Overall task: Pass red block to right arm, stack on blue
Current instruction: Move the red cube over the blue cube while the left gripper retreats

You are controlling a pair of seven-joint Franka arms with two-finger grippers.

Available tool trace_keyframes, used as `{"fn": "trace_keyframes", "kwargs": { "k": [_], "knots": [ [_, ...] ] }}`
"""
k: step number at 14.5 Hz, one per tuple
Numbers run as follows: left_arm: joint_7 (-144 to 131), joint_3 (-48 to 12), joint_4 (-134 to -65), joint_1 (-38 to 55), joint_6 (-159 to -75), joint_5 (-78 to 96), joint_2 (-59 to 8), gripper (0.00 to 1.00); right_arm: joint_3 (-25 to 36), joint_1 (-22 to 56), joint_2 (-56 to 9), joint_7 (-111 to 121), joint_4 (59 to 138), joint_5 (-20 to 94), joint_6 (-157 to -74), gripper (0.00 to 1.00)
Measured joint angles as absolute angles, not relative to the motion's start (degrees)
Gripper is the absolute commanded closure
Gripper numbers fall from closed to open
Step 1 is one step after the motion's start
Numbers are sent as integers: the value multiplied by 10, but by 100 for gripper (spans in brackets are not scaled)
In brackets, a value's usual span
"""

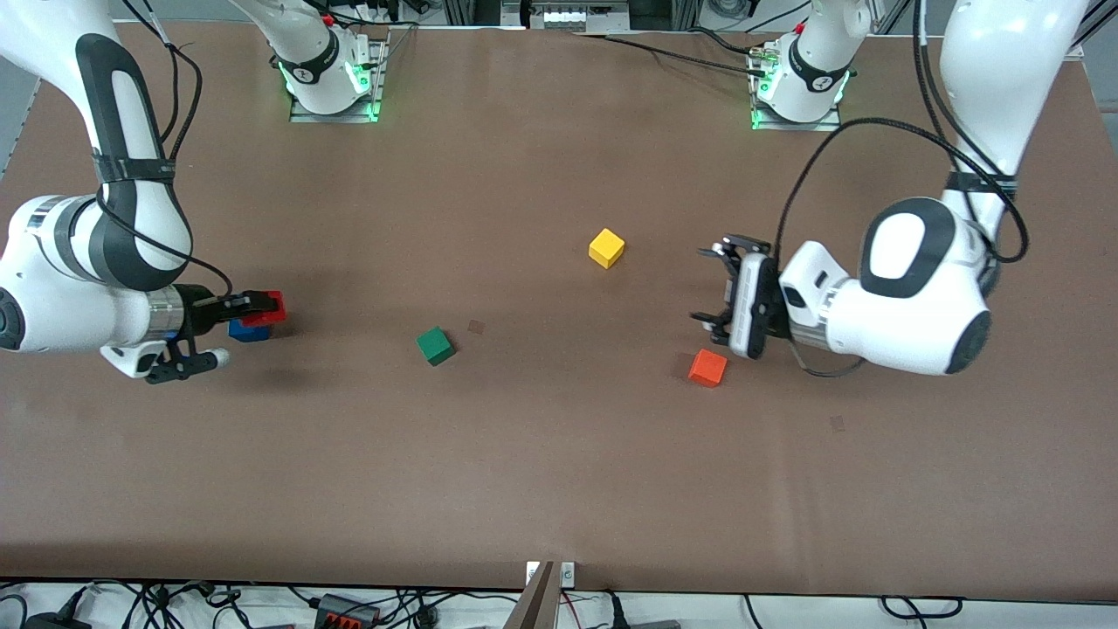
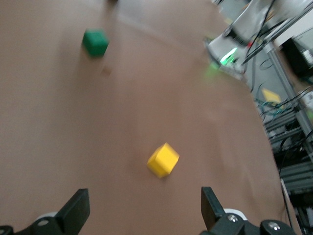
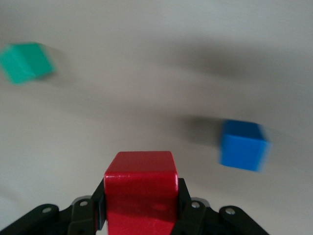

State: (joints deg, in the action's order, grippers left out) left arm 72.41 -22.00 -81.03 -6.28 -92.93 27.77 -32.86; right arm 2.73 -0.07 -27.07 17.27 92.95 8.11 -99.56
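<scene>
- Brown table [image 1: 559, 472], bare but for five cubes; cables and rack gear along the edges.
- Right gripper [image 1: 262, 307] clenched on the red block [image 1: 269, 307], held in the air at the right arm's end of the table.
- Blue [image 1: 244, 331] sits on the table, about 7 o'clock from the red block in the front view, partly hidden under it. Right wrist view shows red [image 3: 141, 188] between the fingers [image 3: 98, 205] and blue [image 3: 243, 145] off at 2 o'clock, so not lined up yet.
- Left gripper [image 1: 718, 293] released, jaws wide, holding nothing; it hangs over the table at the left arm's end, between the yellow cube [image 1: 606, 247] and the orange cube [image 1: 707, 367]. Left arm is pulling away. Its wrist view shows both fingers [image 2: 76, 210] apart with yellow [image 2: 163, 159] and green [image 2: 95, 42] ahead.
- Green cube [image 1: 434, 345] lies between blue and orange, well apart from both.
- Step, as I judge it: handover looks done, since red is in the right gripper. Stack is in hand, not yet placed.
- Next move calls for: centre red over blue, square the faces, lower until red rests on blue, then let go straight. Risk: off-centre drop tips red off, or the fingers nudge blue.
</scene>
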Motion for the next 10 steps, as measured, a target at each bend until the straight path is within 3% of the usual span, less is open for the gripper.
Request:
{"fn": "trace_keyframes", "kwargs": {
  "k": [3,6,10],
  "knots": [
    [685,-203,-761,-69,-914,110,-329,0,31,-1,-265,159,946,23,-1022,100],
    [665,-204,-704,-66,-911,-56,-328,0,35,-1,-254,152,990,-15,-1097,100],
    [624,-184,-663,-66,-908,-157,-328,0,37,-1,-238,115,1035,-27,-1141,100]
  ]
}}
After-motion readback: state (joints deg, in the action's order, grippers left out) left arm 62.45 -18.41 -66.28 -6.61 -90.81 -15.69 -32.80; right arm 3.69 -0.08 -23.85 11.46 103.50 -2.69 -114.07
